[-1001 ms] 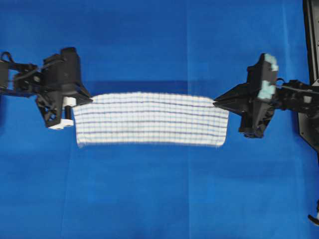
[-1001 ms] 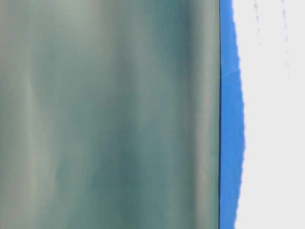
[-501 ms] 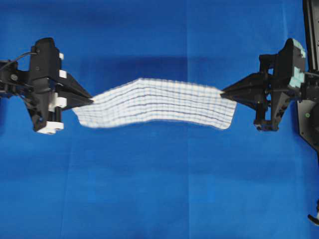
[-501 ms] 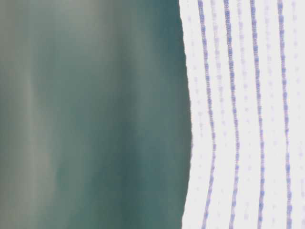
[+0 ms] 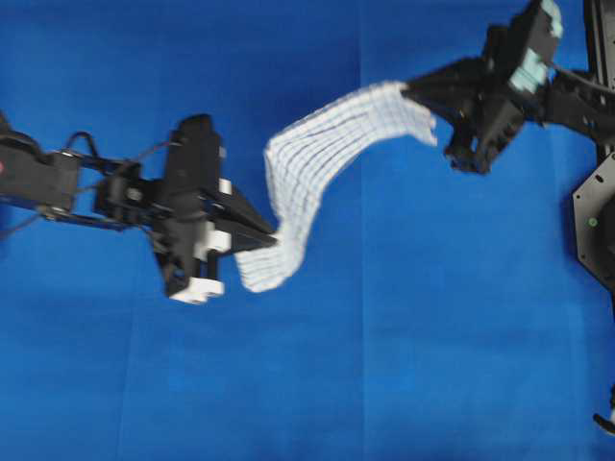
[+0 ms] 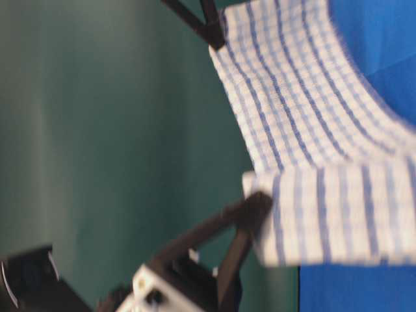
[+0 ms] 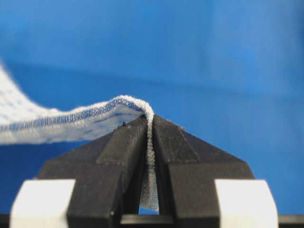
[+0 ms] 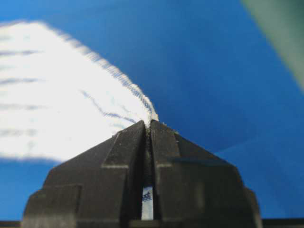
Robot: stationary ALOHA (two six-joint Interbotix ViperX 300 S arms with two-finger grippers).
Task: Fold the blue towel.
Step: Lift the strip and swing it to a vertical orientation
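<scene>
Overhead, the blue towel [image 5: 317, 178] hangs twisted in the air above the blue surface [image 5: 384, 365], strung between the left gripper [image 5: 274, 240] and the right gripper [image 5: 408, 89].

Table-level, the cloth sags in a loose fold.

Left wrist view: the fingers [image 7: 126, 147] pinch a deep bite of the edge. Right wrist view: fingers [image 8: 128, 147] likewise clamp an edge. Even with such deep bites, a tug between the arms could pull a corner free.
</scene>
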